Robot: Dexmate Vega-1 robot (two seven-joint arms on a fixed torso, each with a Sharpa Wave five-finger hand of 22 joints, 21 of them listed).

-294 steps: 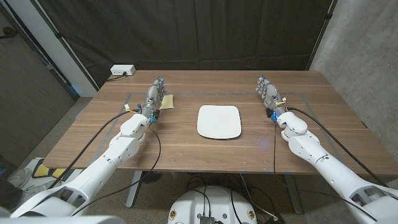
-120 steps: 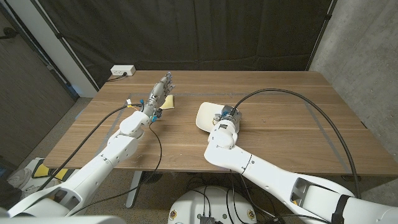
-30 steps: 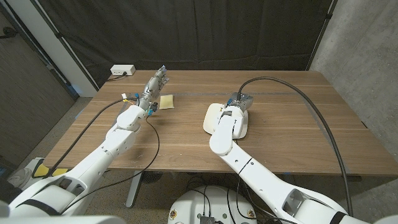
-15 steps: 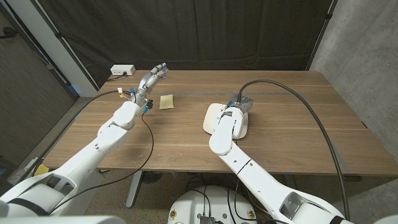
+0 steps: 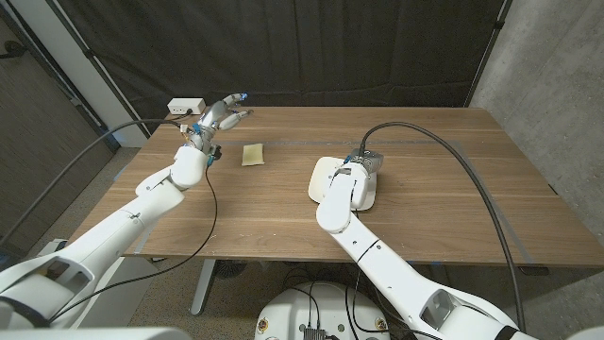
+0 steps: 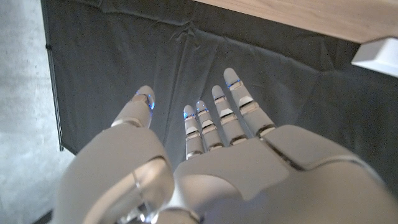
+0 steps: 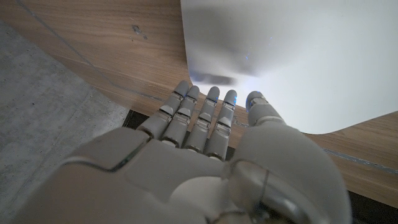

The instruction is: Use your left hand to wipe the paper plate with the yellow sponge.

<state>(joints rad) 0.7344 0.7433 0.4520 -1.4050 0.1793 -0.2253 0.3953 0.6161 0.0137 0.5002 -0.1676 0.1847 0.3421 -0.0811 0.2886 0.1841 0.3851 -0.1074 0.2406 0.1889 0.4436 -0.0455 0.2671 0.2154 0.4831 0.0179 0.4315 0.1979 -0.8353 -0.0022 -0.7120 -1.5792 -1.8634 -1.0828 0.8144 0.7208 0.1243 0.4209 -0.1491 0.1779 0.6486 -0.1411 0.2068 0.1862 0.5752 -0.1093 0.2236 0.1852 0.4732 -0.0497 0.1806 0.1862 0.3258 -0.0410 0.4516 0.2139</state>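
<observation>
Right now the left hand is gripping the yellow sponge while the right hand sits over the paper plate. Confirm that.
Not quite. In the head view the left hand holds nothing: it is raised and open near the table's far left corner, and the yellow sponge lies apart from it on the table. The right hand is over the paper plate.

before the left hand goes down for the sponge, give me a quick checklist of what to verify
1. Left hand holds nothing, fingers apart: ok.
2. Left hand is lined up over the yellow sponge: not ok; it is up near the table's far left corner, off to the sponge's left.
3. Sponge lies free on the table, nothing on top of it: ok.
4. Right hand is on the paper plate: ok; whether it presses down or only rests there: cannot tell.
5. Plate surface left free for wiping: not ok; the right arm covers much of it in the head view.
6. Path from sponge to plate holds no other things: ok.
</observation>
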